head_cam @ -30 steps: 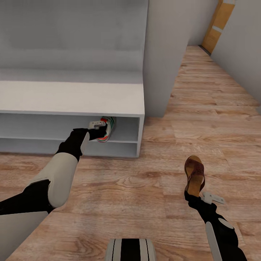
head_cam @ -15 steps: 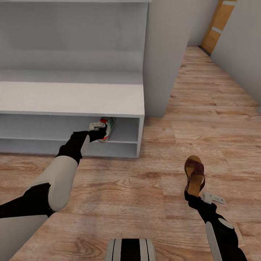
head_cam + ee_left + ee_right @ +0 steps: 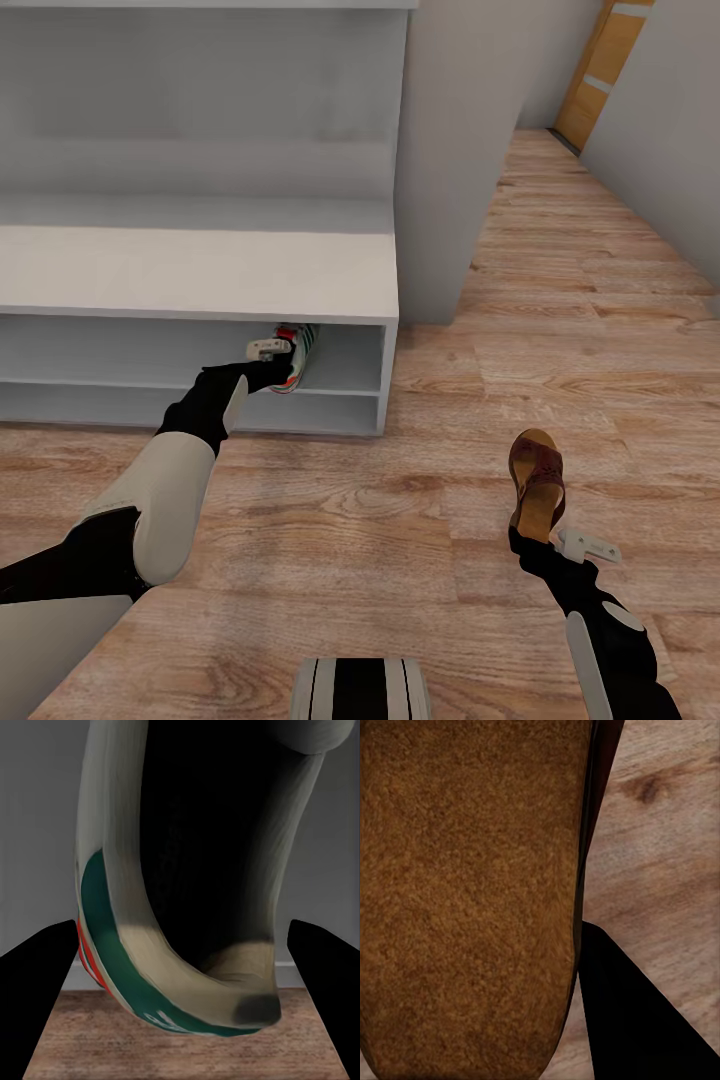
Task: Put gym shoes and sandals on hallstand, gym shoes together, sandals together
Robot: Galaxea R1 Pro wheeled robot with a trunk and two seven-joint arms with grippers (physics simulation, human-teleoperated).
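Both grippers grip — left (image 3: pixel 272 368) a gym shoe (image 3: pixel 297 352), right (image 3: pixel 535 535) a sandal (image 3: pixel 537 478).

The hallstand (image 3: pixel 200 270)'s bench top hid the far end of the gym shoe (image 3: pixel 296 358) in its upper slot, the shoe and wrist covered the left gripper (image 3: pixel 283 368)'s fingertips, the sandal (image 3: pixel 537 482)'s heel hid the right gripper (image 3: pixel 528 535)'s, and the frame cropped the hallstand's left end.
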